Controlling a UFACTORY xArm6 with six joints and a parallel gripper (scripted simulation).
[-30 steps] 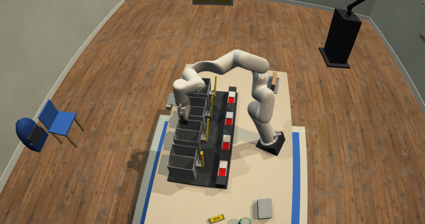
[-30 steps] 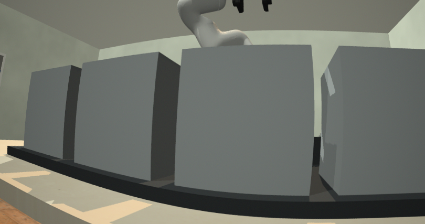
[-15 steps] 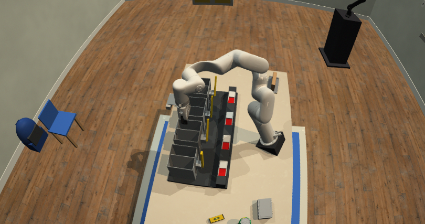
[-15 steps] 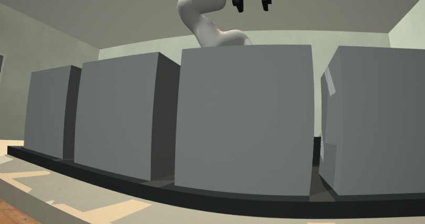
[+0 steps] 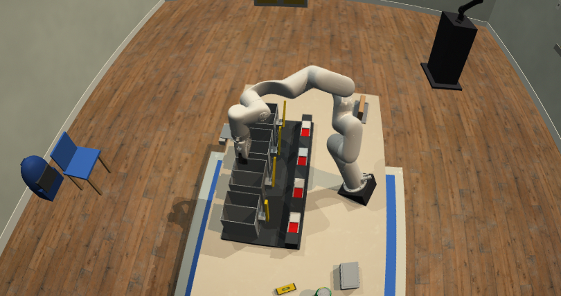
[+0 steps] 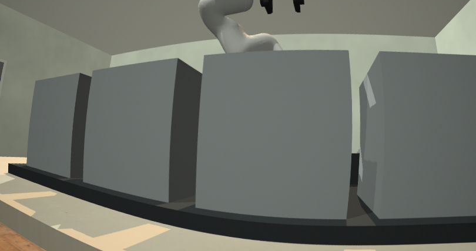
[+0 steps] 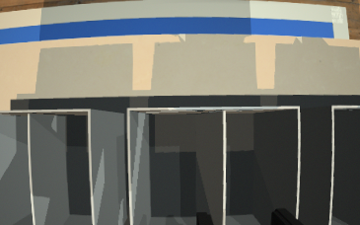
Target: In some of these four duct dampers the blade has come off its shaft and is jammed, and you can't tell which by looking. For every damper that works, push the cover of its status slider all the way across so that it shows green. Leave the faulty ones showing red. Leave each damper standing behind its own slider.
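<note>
Four grey open-topped dampers [image 5: 239, 228] [image 6: 272, 136] [image 7: 178, 185] stand in a row on a dark base [image 5: 280, 199] [image 6: 266, 234]. Each shows a thin edge across its middle from above. Their yellow levers [image 5: 267, 210] [image 5: 273, 171] [image 5: 279, 141] [image 5: 284, 113] all lie along the row. The four sliders have white covers [image 5: 294, 217] [image 5: 298, 182] [image 5: 303, 151] [image 5: 305, 125] and all show red [image 5: 293, 227] [image 5: 298, 193] [image 5: 301, 160] [image 5: 305, 132]. My gripper [image 5: 242, 161] [image 6: 282, 7] [image 7: 243, 217] is partly open and empty, pointing down above the second damper from the near end. Its fingertips are clear of the rim.
A yellow level [image 5: 285, 288], a green-rimmed can [image 5: 323, 292] and a grey box [image 5: 349, 274] are at the table's near end. A wooden-handled tool [image 5: 361, 106] lies at the far right. The arm arches high over the far sliders and dampers.
</note>
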